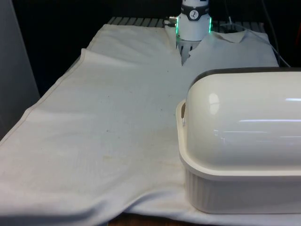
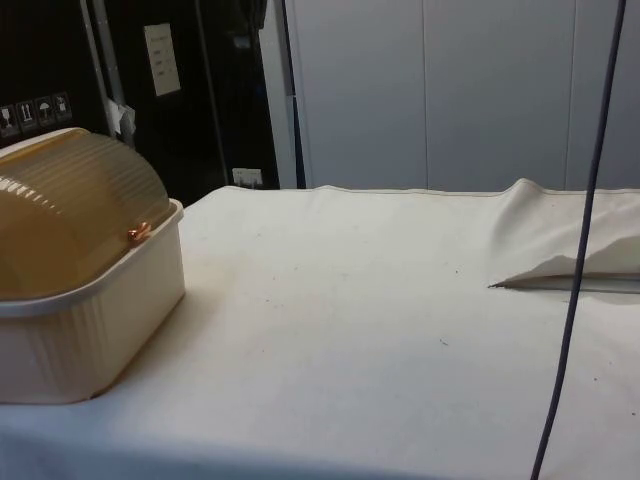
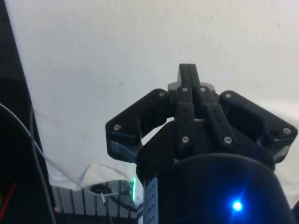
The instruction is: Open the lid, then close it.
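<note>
The bread box (image 1: pixel 244 150) sits at the near end of the desk (image 1: pixel 108 141), on the front view's right, and its domed lid (image 1: pixel 249 122) is down over the base. In the side view the same box (image 2: pixel 80 290) stands at the left edge of the cloth, the ribbed lid (image 2: pixel 70 210) resting on the rim with a small hinge pin (image 2: pixel 138 233) showing at its end. So, as I judge it, nothing of the task is done yet: both the opening and the closing are left, 2 steps in all.

Going across from the front view's left, the cloth (image 1: pixel 94 117) lies open and bare, with a long fold running along its edge and a few wrinkles near the front. That leaves plenty of free room for an approach on that side. The box itself runs out past the picture's right edge, so I cannot say how much room lies beyond it.

The tool (image 3: pixel 189 77) hangs high above bare cloth, well apart from the box. Its fingers (image 3: pixel 187 74) look clenched together with nothing between them. From there it has to travel the length of the desk to reach the lid.
</note>
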`<state>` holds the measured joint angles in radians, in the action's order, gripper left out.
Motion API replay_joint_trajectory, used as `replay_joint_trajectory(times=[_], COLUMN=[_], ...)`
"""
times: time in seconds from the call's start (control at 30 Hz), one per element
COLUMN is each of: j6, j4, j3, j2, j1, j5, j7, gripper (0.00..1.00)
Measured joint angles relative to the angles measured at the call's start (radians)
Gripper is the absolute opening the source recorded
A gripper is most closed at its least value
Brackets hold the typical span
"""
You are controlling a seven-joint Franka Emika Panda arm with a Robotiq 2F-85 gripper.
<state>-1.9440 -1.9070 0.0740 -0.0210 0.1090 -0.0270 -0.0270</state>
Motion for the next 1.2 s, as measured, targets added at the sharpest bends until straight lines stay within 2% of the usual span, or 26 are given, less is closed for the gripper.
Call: replay_joint_trajectory(times=[0.23, 0.73, 0.9, 0.97, 1.2], j6=[-0.052, -0.219, -0.28, -0.28, -0.35], j4=[-0.026, -0.152, -0.179, -0.179, -0.2], j3=[-0.016, -0.079, -0.1, -0.1, -0.128], j2=[0.006, 0.006, -0.011, -0.011, -0.039], j1=[0.001, 0.004, 0.006, 0.006, 0.007], j5=[-0.008, -0.011, -0.012, -0.012, -0.012], j7=[-0.001, -0.001, 0.0, 0.0, 0.001], gripper=[0.0, 0.0, 0.0, 0.0, 0.0])
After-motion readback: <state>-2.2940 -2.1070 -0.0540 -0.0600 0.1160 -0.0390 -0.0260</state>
